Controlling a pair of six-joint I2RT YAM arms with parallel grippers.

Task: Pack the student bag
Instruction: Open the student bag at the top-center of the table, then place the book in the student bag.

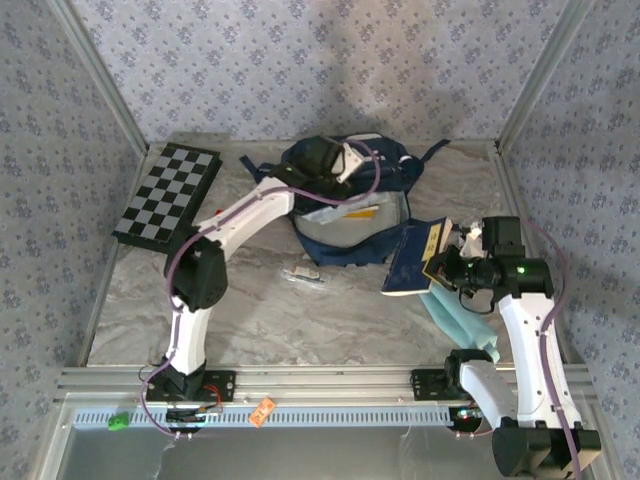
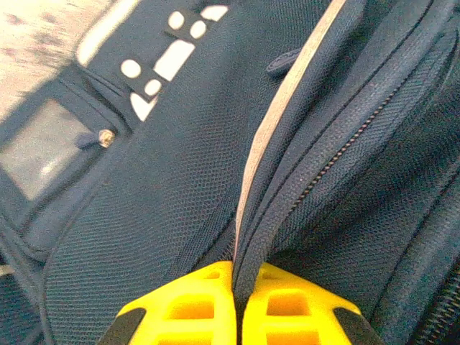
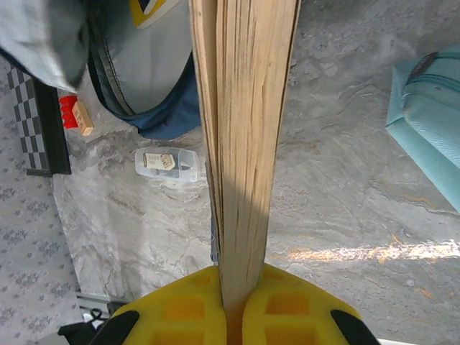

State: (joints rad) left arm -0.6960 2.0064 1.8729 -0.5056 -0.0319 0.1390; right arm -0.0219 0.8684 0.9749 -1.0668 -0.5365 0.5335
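Marbled surface (image 1: 300,320) with the student bag (image 1: 350,215) lying at its far centre; left tool (image 2: 236,287) pinched tight on a fabric edge of the bag beside a zipper; right tool (image 3: 239,291) clamped on a thick book (image 3: 248,144), just right of the bag.

The overhead camera looks down from above and behind the arm bases over the whole table (image 1: 330,320), with the backpack (image 1: 350,215) at the far middle. The left wrist camera sits close against the backpack, facing along its zipper. The right wrist camera looks steeply down a book (image 3: 244,144) just right of the backpack. It shares the backpack's mouth, the small clear box (image 1: 303,277) before it and the chessboard (image 1: 168,195) left of it with the overhead view.
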